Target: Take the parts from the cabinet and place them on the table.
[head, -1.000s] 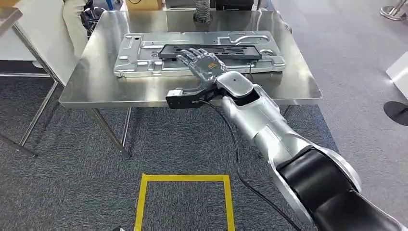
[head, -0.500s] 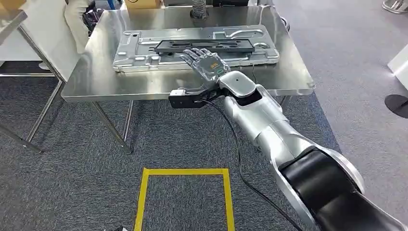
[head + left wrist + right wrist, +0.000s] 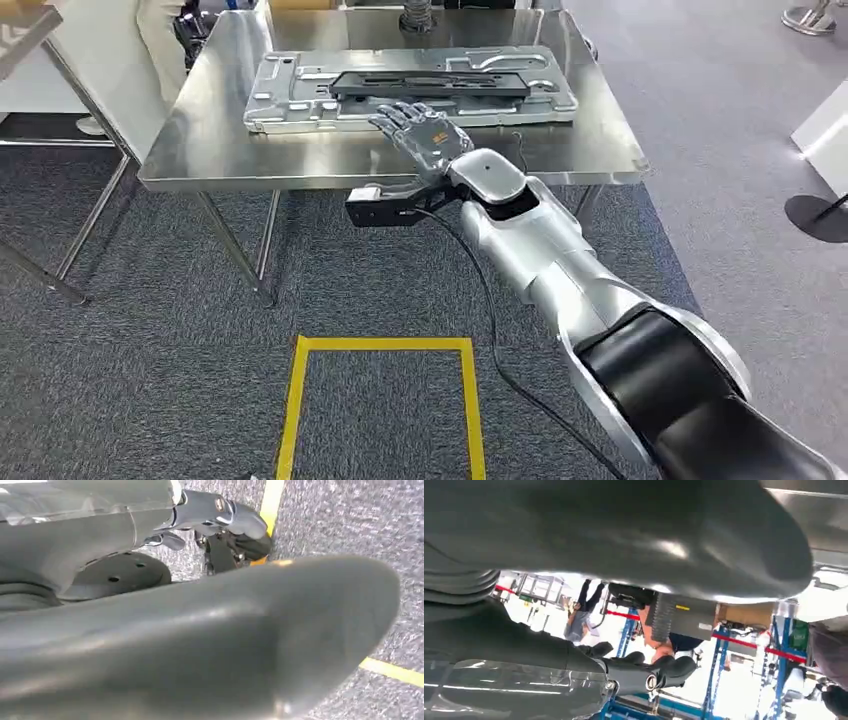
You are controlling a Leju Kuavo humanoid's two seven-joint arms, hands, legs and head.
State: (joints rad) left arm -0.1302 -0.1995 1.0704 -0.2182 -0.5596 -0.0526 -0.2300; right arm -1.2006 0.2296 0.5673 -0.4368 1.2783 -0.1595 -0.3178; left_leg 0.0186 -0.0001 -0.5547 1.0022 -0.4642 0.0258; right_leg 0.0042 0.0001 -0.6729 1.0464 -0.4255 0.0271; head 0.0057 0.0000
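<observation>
While the right hand [image 3: 425, 135] hovers over the desk [image 3: 200, 150] near edge, fingers [image 3: 395, 118] spread, empty, the black part [image 3: 430, 84] lies on the grey metal panel [image 3: 290, 100], far side. Left hand [image 3: 225, 525] hangs above floor; fingers unclear.

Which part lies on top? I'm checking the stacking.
The black part: a narrow dark bar lying along the wide silver part, which rests on the table.

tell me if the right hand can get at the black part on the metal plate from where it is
Probably yes. The right hand, fingers spread and holding nothing, hovers over the table just short of the black part, which lies uncovered on the metal plate.
</observation>
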